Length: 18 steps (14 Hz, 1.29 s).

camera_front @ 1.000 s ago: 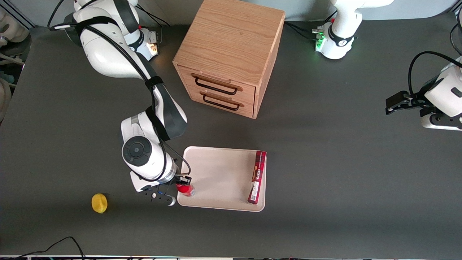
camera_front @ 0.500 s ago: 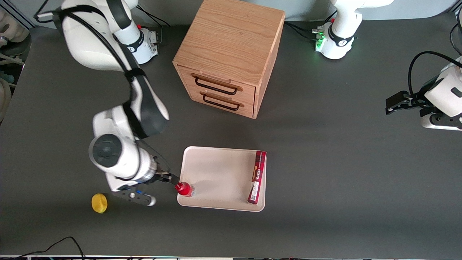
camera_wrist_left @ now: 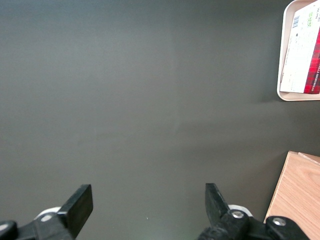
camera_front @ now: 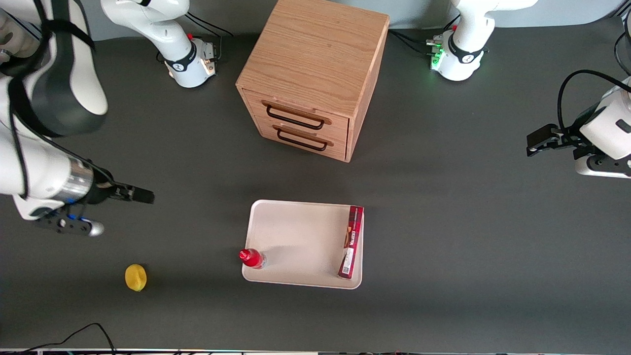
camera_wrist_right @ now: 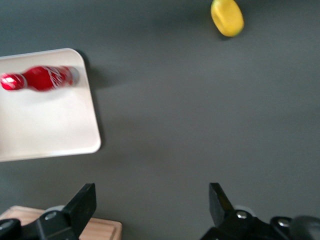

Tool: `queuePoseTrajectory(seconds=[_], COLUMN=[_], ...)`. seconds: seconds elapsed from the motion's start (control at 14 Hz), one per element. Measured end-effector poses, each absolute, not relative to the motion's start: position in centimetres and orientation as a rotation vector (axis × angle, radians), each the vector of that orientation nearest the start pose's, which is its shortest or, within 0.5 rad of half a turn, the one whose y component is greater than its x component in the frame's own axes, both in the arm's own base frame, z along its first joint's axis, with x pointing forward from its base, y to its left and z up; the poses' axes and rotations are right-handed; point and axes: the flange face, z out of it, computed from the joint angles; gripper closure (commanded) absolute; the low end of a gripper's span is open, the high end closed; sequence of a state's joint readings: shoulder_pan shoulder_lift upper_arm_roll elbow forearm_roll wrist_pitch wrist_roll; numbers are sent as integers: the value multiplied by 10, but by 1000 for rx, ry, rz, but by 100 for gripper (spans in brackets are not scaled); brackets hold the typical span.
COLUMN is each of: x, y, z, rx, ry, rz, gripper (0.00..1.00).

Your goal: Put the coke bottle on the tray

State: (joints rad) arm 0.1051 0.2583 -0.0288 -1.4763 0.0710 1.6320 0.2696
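The small red coke bottle point(camera_front: 252, 258) stands upright on the cream-white tray point(camera_front: 296, 236), in the tray's corner nearest the front camera at the working arm's end. In the right wrist view the bottle point(camera_wrist_right: 42, 78) sits just inside the tray's rim point(camera_wrist_right: 92, 120). My right gripper point(camera_front: 140, 196) is open and empty. It is raised above the bare table, well away from the tray toward the working arm's end. Its two fingers point(camera_wrist_right: 85, 200) stand wide apart with nothing between them.
A flat red rectangular box point(camera_front: 351, 241) lies along the tray's edge toward the parked arm. A yellow lemon point(camera_front: 135, 277) sits on the table nearer the front camera than my gripper. A wooden two-drawer cabinet point(camera_front: 313, 74) stands farther from the camera than the tray.
My gripper has let go of the bottle and pulled away from the tray, up and toward the working arm's end. The bottle stays standing on the tray.
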Motion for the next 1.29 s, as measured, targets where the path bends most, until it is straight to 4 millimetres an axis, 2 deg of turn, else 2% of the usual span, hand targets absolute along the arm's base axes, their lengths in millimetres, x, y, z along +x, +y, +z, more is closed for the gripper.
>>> queuePoseTrajectory(seconds=[0.21,0.36,0.43,0.93,1.29], x=[569,540,533,525,512], y=[19,8,9,19,10], z=[536,546,550,550,573], rx=[-3058,-3050,-3049,-3111,-3174], ry=[341,363,361,308,217], rz=[72,29,12,50,100], gripper=[0,0,0,0,0])
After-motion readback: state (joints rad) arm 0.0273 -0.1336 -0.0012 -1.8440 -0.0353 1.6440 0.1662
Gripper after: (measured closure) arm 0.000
